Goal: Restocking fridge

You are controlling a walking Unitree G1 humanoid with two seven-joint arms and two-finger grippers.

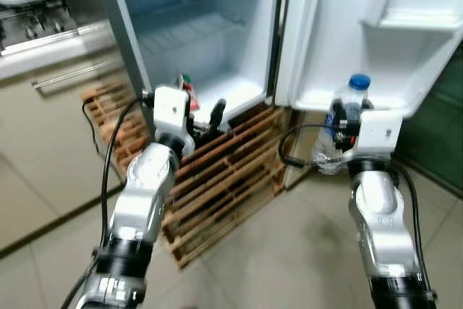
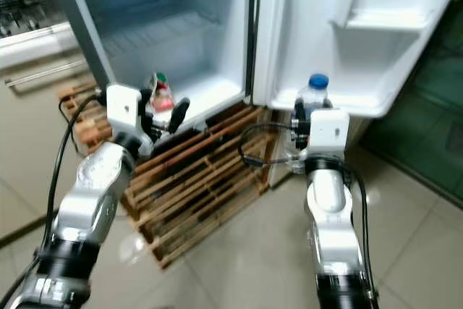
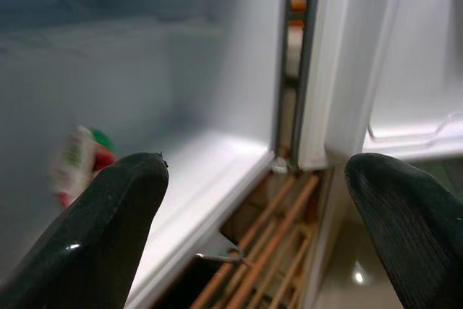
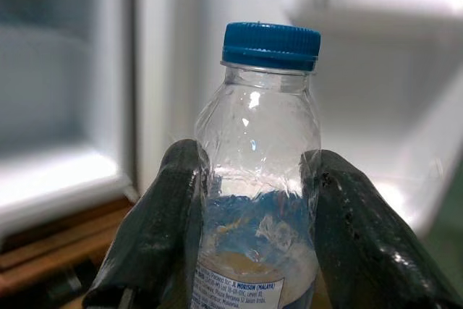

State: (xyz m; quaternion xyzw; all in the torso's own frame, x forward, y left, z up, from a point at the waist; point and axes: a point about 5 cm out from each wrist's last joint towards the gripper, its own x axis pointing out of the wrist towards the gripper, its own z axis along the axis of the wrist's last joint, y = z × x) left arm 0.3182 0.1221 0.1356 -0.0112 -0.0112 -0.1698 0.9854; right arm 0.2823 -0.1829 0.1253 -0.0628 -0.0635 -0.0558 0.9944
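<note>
The fridge (image 1: 210, 41) stands open before me, its door (image 1: 362, 34) swung out to the right. My right gripper (image 4: 249, 215) is shut on a clear water bottle (image 4: 260, 179) with a blue cap (image 1: 359, 82), held upright just below the door's lowest shelf (image 1: 340, 99). My left gripper (image 1: 206, 117) is open at the front lip of the fridge's bottom shelf (image 3: 210, 179). A small red and white packet with a green cap (image 2: 160, 92) stands on that shelf, just beyond the left fingers (image 3: 108, 236).
A wooden pallet (image 1: 224, 179) lies on the tiled floor under the fridge. Beige cabinets (image 1: 51, 106) with a metal handle and a stove top (image 1: 32, 23) are to the left. Door shelves (image 1: 419, 23) sit higher on the open door.
</note>
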